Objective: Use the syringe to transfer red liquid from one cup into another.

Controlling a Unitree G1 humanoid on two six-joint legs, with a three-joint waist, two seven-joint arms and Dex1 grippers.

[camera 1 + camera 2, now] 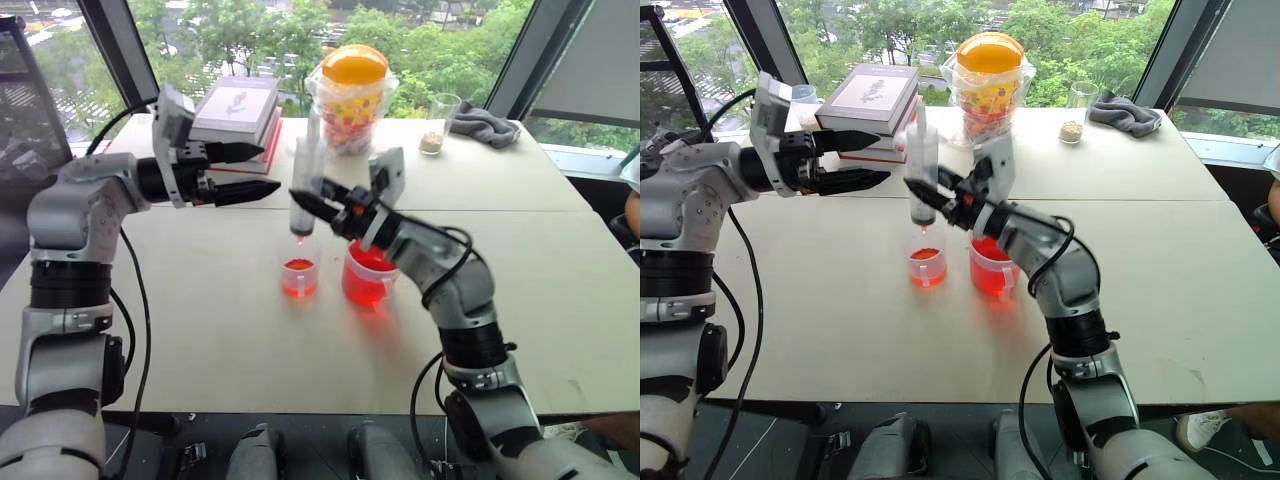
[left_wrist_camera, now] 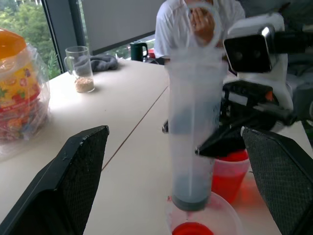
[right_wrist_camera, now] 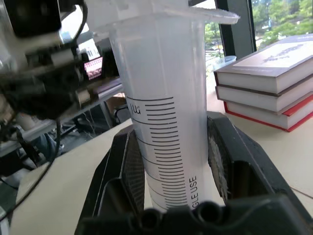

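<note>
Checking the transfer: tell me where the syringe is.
In the left eye view, the syringe stands upright at table centre in the right pincer, above the small cup.

syringe [image 3: 166, 142] barrel, lower end: "GLE USE" printed lengthwise, black; the start of the wording is cut off by the gripper body.
syringe barrel, scale: black graduation lines, with one mark at the top of the scale that cannot be made out.
book [image 1: 872, 93], top of the stack, cover: a small dark figure; no lettering legible.
</note>
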